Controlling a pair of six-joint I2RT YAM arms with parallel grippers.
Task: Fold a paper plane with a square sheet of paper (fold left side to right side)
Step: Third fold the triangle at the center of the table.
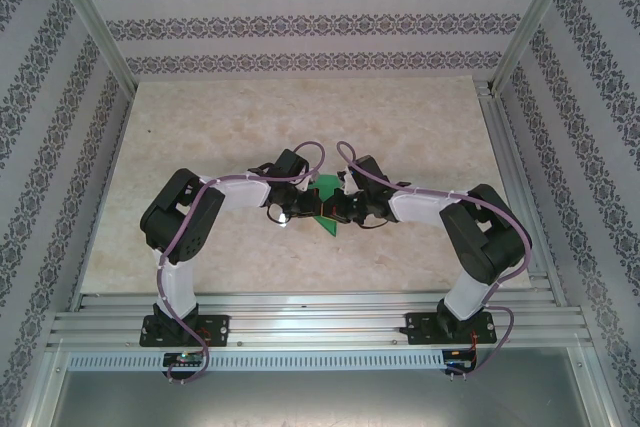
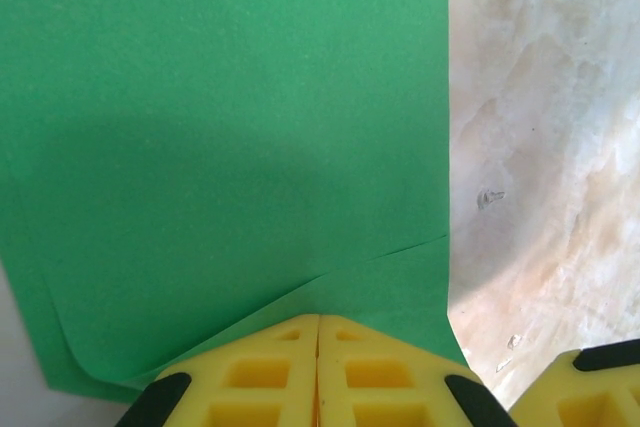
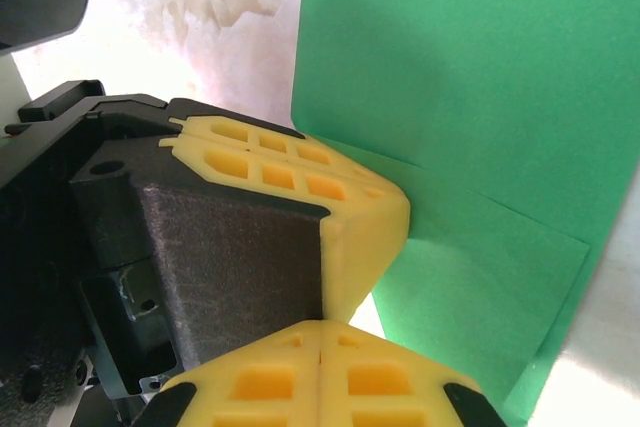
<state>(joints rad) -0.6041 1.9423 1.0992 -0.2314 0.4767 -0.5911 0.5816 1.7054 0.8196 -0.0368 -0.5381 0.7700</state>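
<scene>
Left wrist view: seemingly setting a crease in the square sheet of paper (image 2: 220, 127).
The left fingers (image 2: 260, 372) are sitting together with their tips on the sheet's near edge, where one layer is overlapping another along a slanted line; a pinch on the paper cannot be confirmed. The right fingers (image 3: 270, 372) are also pressing together, just beside. The sheet is resting in the middle of the tabletop (image 2: 540, 147). The step is calling for light, even pressure along the fold while keeping the edges aligned.
</scene>
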